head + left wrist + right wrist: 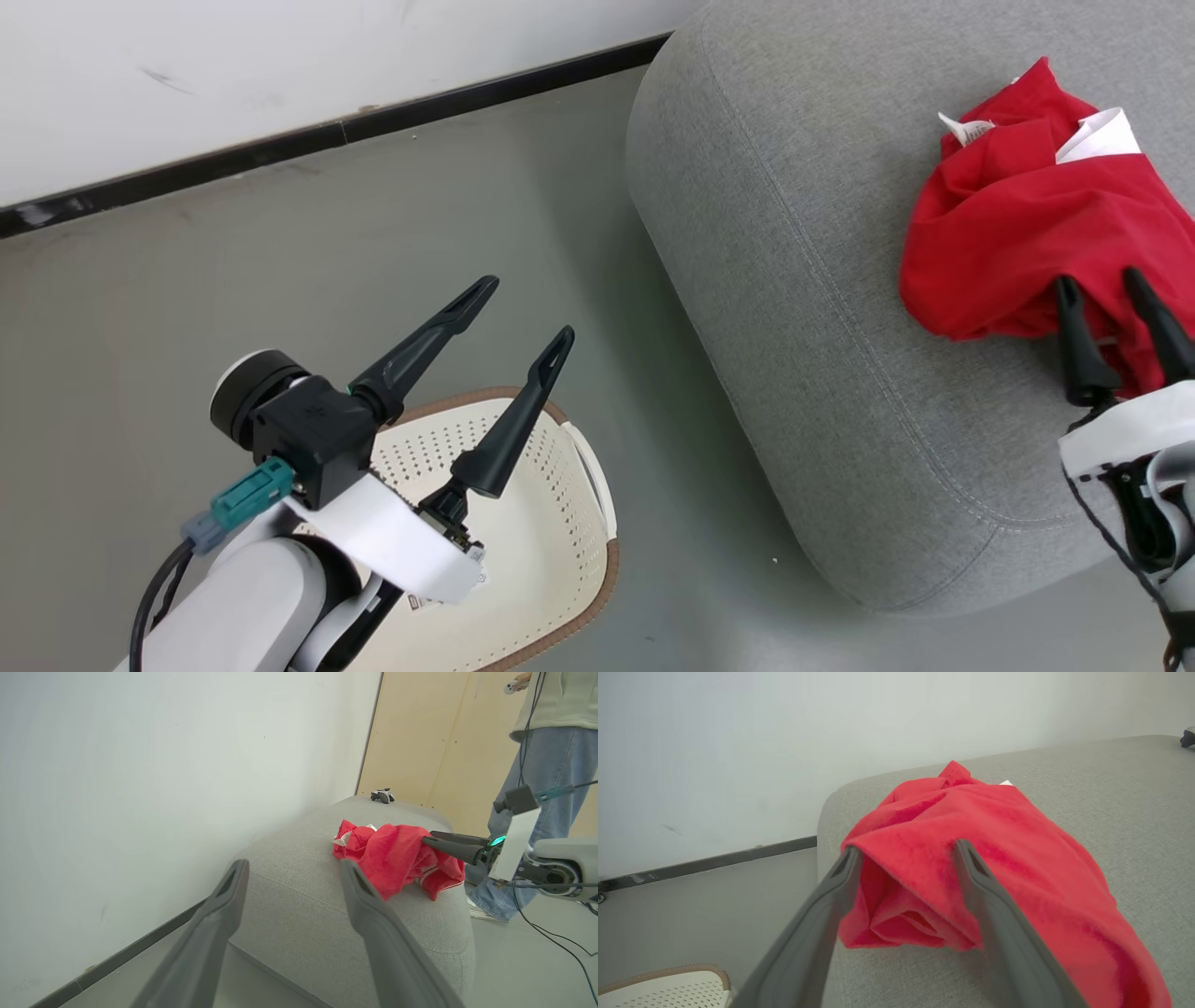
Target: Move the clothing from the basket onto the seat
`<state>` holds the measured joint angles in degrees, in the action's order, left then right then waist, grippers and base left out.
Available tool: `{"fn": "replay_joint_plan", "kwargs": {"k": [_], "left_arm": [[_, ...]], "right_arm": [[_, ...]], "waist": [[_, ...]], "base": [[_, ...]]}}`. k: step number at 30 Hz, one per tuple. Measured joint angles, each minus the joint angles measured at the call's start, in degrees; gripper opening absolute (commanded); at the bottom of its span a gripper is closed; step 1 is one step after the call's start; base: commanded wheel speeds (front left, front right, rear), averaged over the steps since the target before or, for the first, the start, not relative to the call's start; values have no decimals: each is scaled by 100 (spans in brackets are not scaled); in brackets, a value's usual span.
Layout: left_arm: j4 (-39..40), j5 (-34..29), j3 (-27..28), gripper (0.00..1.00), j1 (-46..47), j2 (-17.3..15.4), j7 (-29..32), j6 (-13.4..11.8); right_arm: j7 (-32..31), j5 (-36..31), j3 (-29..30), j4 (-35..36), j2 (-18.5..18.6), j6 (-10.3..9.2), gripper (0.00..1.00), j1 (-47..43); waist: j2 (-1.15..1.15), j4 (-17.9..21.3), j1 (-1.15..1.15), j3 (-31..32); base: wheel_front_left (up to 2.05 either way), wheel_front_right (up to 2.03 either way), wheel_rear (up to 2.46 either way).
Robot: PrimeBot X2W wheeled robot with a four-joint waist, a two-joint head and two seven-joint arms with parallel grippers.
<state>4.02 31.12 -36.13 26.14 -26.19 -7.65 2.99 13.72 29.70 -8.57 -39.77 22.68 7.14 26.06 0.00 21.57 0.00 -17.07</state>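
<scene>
We see the clothing (1027,224) as one crumpled red heap lying on top of the seat (794,280), a large grey woven sofa with rounded padded edges. The heap sits near the seat's rounded end. A white label and a white patch show at its far side, and the left wrist view shows a white-trimmed hem at its near edge. We cannot tell whether the heap is one garment or two.

The right gripper (1100,277) is at the heap's near edge, above the seat. Its two dark fingers are spread apart with a bulge of red cloth between them, and they are not pinching it.

The left gripper (527,306) hovers off the seat's rounded end, over the floor (280,261). Its fingers are spread wide and hold nothing.

Below that gripper, the basket (551,523) stands on the floor near the seat's end, not touching the seat. It is cream-white with perforated sides and a brown rim.

Behind the seat runs a white wall (280,56) with a dark baseboard (373,121). A small dark object (382,795) rests on the seat's far end. Beyond the seat stands a pale wooden panel (420,742). A person (551,765) in blue jeans stands beside the seat, holding a small controller.
</scene>
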Motion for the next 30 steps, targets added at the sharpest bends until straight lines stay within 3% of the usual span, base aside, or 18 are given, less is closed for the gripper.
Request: {"fn": "replay_joint_plan", "kwargs": {"k": [11,19,30], "left_arm": [[-169,66,155,100,-210,20,-224,-118],[-380,97,390,100,-387,21,-350,-360],[-722,111,832,100,-747,32,-522,-861]], "right_arm": [[13,-51,-305,699,166,0,100,-135],[-10,-151,-455,1009,154,0,100,-110],[-63,-353,-504,1265,-153,0,100,224]], "waist": [[0,-26,0,204],[0,-166,0,356],[0,-527,0,630]], "base": [[0,0,0],[0,0,0],[0,0,0]]}}
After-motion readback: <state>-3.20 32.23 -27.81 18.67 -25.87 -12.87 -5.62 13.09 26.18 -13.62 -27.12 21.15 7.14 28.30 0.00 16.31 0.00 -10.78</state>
